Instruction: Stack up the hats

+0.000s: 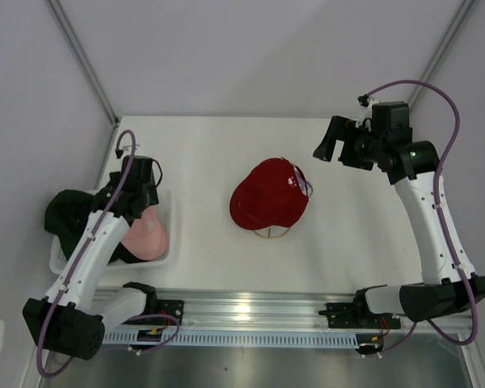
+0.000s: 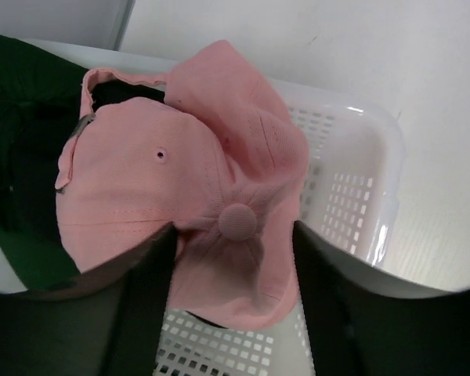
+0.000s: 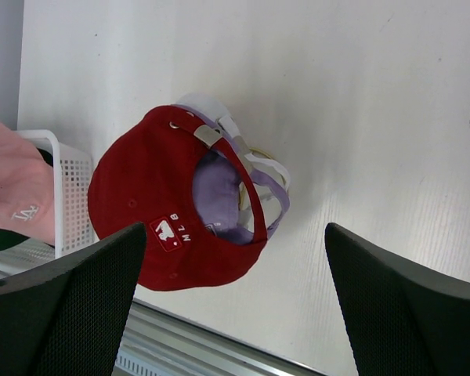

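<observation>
Straddling pink cap with left gripper apart, straight above, at worktop's left edge; right gripper apart, distant.

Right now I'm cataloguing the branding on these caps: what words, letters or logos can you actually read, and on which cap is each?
"MLB": white letters on a small patch at the back of the red cap, beside a small white figure logo.
Pink cap: a white embroidered mark, reading "LA".
No other text is legible in any view.
</observation>
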`<state>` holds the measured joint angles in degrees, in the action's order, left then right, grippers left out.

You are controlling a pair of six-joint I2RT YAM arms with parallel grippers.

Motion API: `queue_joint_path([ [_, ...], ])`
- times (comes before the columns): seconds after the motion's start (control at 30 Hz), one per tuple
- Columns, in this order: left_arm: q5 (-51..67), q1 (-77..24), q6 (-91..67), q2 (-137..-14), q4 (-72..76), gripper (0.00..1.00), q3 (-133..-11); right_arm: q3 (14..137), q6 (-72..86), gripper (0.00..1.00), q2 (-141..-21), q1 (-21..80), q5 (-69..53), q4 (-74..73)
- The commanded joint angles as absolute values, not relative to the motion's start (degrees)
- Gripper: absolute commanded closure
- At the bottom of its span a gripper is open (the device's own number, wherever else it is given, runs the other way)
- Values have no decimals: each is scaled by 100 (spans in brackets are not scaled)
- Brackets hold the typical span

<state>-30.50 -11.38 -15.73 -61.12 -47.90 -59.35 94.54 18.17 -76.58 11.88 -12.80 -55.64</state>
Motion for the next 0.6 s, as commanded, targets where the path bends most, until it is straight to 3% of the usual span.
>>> queue_joint_path([
  [0.0,-2768,-1072,-1213,-5906,-4122,46,-5845,9712,1819,0,-7585,1178,-1423,-5344],
  [0.07,-2760,-1072,-1064,-5898,-4148,66,-5923,9756,1872,1,-7646,1187,-1538,-5309],
  [0.1,-2786,-1072,-1046,-5871,-4192,95,-5976,9799,1889,0,-7655,1187,-1573,-5282],
  [0.13,-2717,-1064,-933,-5836,-4297,99,-6098,9817,1881,0,-7673,1178,-1591,-5221],
  [0.33,-873,-1072,216,-5257,-5097,99,-7746,9809,1942,0,-7769,1178,-1951,-4747],
  [0.57,2721,-1099,1177,-4860,-4738,94,-8438,10010,1828,0,-7840,1178,-2540,-4263],
])
